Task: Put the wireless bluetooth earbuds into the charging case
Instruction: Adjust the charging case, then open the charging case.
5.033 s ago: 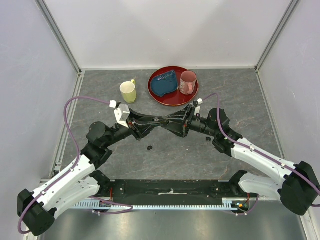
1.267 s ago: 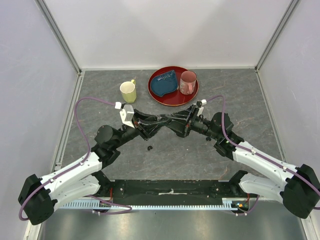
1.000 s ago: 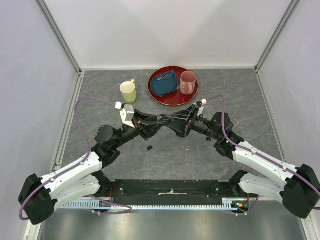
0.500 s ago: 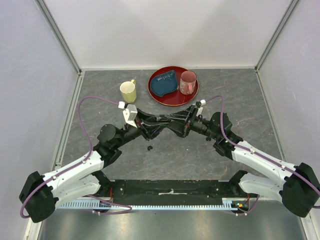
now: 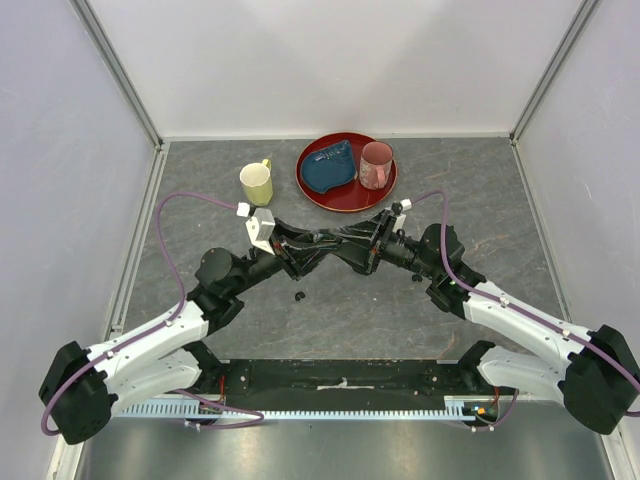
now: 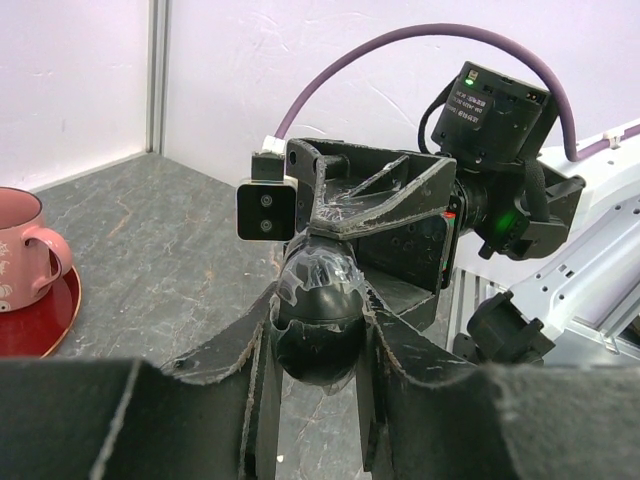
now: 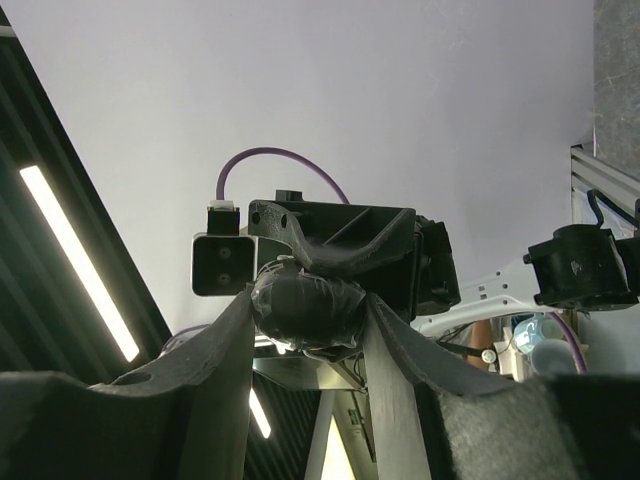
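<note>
Both grippers meet above the middle of the table and both grip one black oval charging case (image 6: 318,325), partly wrapped in clear tape. My left gripper (image 5: 318,248) is shut on the case from the left, and the case sits between its fingers (image 6: 262,345). My right gripper (image 5: 342,246) is shut on the same case (image 7: 305,308) from the right. The case is held off the table. One tiny black earbud (image 5: 299,295) lies on the table below the grippers. Another earbud (image 5: 416,278) lies beside the right arm. No other earbuds show.
A yellow mug (image 5: 257,183) stands at the back left. A red plate (image 5: 340,197) at the back centre holds a blue dish (image 5: 330,167) and a pink mug (image 5: 376,165). Grey walls close off three sides of the table.
The left arm has pushed a little forward and to the right, its wrist nearer the plate. Both grippers have stayed together on the case. The earbuds on the table have not moved.
</note>
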Controlling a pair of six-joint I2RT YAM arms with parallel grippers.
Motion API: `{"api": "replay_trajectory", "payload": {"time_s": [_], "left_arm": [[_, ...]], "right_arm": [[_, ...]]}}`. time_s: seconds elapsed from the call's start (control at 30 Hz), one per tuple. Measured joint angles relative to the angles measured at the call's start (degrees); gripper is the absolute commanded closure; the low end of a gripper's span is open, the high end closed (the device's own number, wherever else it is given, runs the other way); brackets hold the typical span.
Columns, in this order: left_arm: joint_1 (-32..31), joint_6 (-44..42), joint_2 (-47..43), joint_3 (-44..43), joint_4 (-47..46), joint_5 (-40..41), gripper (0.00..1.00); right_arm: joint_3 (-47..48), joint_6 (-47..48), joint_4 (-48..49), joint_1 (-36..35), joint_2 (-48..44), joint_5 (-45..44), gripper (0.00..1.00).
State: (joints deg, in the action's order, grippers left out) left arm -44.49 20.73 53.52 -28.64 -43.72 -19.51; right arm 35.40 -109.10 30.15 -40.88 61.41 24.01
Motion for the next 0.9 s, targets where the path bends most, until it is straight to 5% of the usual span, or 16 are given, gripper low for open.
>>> {"api": "replay_trajectory", "payload": {"time_s": [0.07,0.17,0.27,0.9], "left_arm": [[0.0,-0.02,0.0,0.0,-0.13,0.0,0.98],[-0.02,-0.07,-0.07,0.24,-0.68,-0.11,0.98],[-0.28,-0.24,-0.59,1.84,-2.36,-0.31,0.98],[-0.39,-1.92,-4.55,12.72,-24.15,-0.66,0.98]], "right_arm": [[-0.02,0.22,0.02,0.0,-0.04,-0.11,0.62],[0.0,1.79,-0.04,0.0,-0.33,-0.17,0.28],[0.17,5.9,-0.94,0.0,-0.72,-0.37,0.16],[22.18,54.62,-39.67,-0.2,-5.35,-3.41,0.09]]}}
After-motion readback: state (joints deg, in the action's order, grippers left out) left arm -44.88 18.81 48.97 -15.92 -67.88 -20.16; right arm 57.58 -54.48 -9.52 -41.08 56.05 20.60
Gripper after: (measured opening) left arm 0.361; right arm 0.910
